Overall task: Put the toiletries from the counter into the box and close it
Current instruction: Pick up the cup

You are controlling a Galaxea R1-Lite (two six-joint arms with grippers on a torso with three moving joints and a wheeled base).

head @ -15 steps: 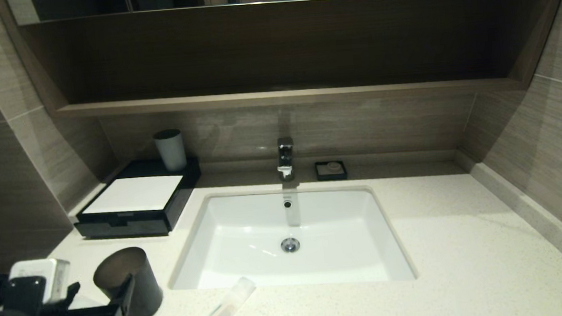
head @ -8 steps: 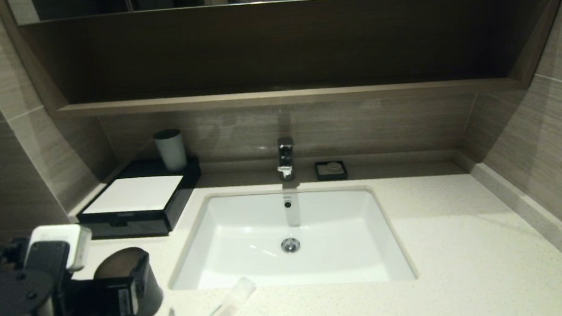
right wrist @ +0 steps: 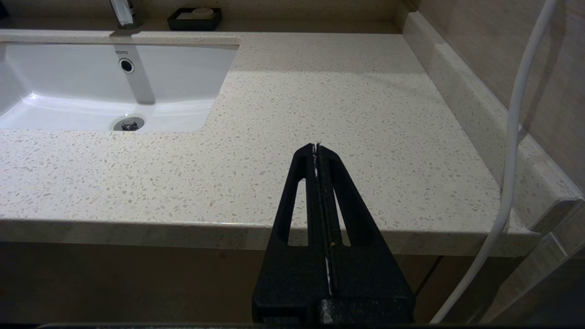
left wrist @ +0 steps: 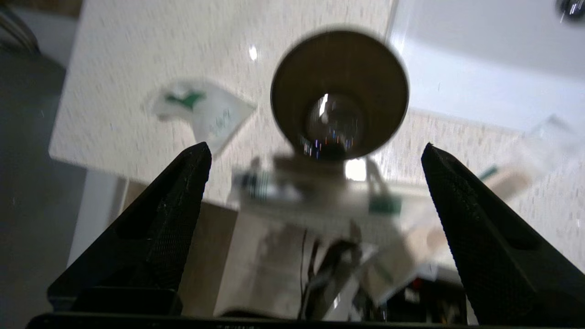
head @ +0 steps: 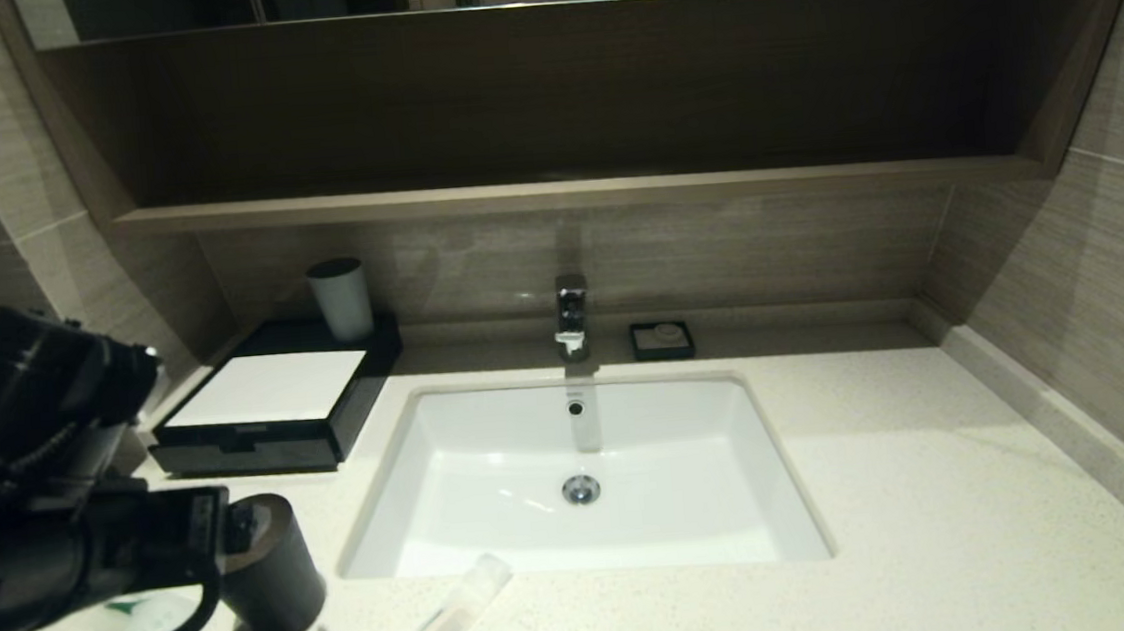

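Observation:
A black box [head: 273, 403] with a white top stands at the back left of the counter. A white sachet with green print [head: 140, 620] and a clear-wrapped toothbrush pack [head: 426, 627] lie at the counter's front left, beside a dark cup [head: 271, 569]. My left gripper [left wrist: 315, 146] is open and empty, held above the cup [left wrist: 339, 91], with the sachet [left wrist: 203, 109] and clear packs [left wrist: 320, 196] below it. My right gripper [right wrist: 316, 146] is shut and empty over the counter's front right edge.
A white sink [head: 580, 475] with a tap [head: 572, 315] fills the middle of the counter. A grey cup [head: 341, 298] stands on the box's back end. A small soap dish [head: 662, 340] sits behind the sink. Walls close in on both sides.
My left arm has risen and swung back to the left, and its wrist has turned down over the dark cup. The right arm has not moved.

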